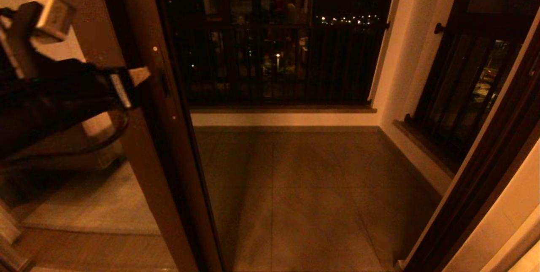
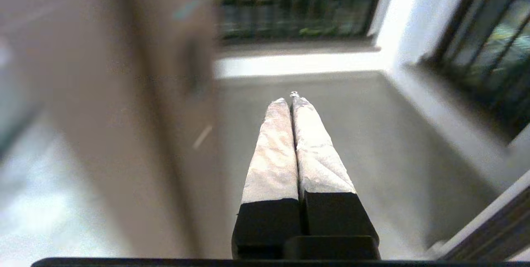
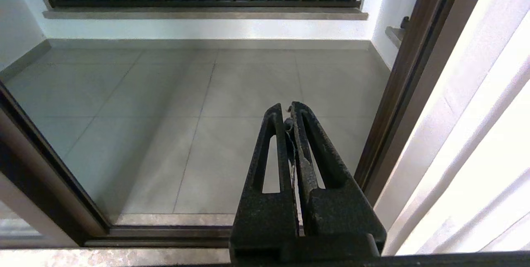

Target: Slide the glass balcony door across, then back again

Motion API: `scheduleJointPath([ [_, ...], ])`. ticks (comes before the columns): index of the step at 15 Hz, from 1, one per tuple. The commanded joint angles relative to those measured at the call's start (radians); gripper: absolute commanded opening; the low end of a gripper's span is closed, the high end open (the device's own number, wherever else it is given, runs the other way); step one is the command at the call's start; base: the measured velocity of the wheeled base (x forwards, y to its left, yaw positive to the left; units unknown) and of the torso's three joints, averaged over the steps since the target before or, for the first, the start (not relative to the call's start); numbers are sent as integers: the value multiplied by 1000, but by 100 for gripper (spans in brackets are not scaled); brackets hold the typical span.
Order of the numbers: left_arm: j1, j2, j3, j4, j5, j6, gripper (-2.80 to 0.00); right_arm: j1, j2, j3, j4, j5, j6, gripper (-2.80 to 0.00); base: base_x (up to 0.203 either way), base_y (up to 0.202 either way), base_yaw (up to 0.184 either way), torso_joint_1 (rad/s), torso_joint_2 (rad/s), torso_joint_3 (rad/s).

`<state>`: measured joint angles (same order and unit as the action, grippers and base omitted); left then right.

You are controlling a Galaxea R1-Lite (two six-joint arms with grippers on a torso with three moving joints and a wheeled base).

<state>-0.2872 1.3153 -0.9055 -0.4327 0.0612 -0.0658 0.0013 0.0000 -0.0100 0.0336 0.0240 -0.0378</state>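
Glass door (image 1: 139, 145) standing just beside the left claw (image 1: 141, 76), its brown frame edge touching or nearly touching the claw tips; cannot tell which. Pushed far to the claw's own side, doorway wide open onto the balcony floor (image 1: 295, 187). Probably at the end of the first slide, or the end of sliding back. Next move calling for the tips to draw away and leave the door where it is. Left claw clenched, gripping nothing. Right claw (image 3: 290, 111) also clenched and empty, idle over the door track (image 3: 165, 232), barred window (image 1: 278, 61) far beyond.
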Motion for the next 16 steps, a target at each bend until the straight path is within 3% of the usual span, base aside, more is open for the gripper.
scheduleJointPath([
  [1,3,-299,153,27,18,30,-280,0,2,0,0,1,-1,-280,0,0,0,0,0,0],
  [3,8,-489,292,56,116,114,-280,0,2,0,0,1,-1,-280,0,0,0,0,0,0],
  [4,9,-575,354,66,218,164,-280,0,2,-1,0,1,-1,-280,0,0,0,0,0,0],
  [6,25,-703,466,78,492,234,-280,0,2,1,0,1,-1,-280,0,0,0,0,0,0],
  [7,68,-762,526,80,561,252,-280,0,2,1,0,1,-1,-280,0,0,0,0,0,0],
  [9,137,-881,599,85,579,272,-280,0,2,1,0,1,-1,-280,0,0,0,0,0,0],
  [12,170,-1022,716,62,573,300,-280,0,2,0,0,1,-1,-280,0,0,0,0,0,0],
  [14,188,-1030,794,-112,613,318,-280,0,2,-1,0,1,-1,-280,0,0,0,0,0,0],
  [16,305,-1055,783,-74,585,333,-280,0,2,1,0,1,0,-280,0,0,0,0,0,0],
])
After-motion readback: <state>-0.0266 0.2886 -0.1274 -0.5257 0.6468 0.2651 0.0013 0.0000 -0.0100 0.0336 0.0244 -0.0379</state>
